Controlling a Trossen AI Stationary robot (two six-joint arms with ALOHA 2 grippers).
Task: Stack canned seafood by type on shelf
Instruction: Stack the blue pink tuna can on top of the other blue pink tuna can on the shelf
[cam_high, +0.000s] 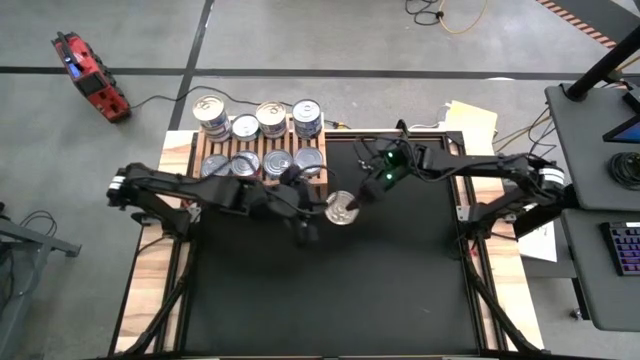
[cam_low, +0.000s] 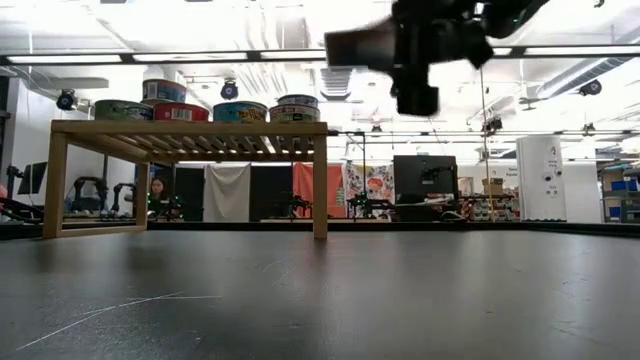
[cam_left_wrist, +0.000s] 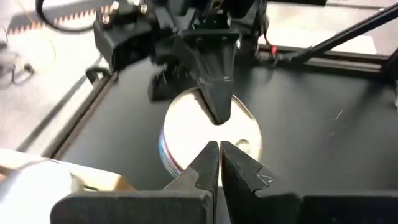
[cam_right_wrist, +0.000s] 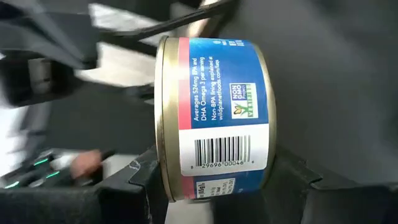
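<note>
The can (cam_high: 341, 209) held now is a small round tin with a shiny lid and a blue label with a barcode (cam_right_wrist: 214, 118); it is lifted above the black tabletop (cam_high: 330, 290), just beside the shelf's near right corner. The right hand (cam_high: 352, 205) pinches this can, its two fingers (cam_right_wrist: 140, 171) pressed on opposite sides of the tin wall, about half spread. The left hand (cam_high: 312, 222) is just beside the can on the other side, with its fingers (cam_left_wrist: 219, 165) pressed together and holding nothing; in the left wrist view the closed tips point at the lid, very near it, and I cannot tell if they touch. The shelf (cam_high: 262, 150), a low light-wood rack with a slatted top, stands at the far left part of the tabletop. On it are the other cans (cam_high: 258, 140), in a far row and a near row; some in the far row look stacked. The slats at the near right edge, close to the held can, are bare in a small strip. The large black area of the tabletop toward the near side is free.
</note>
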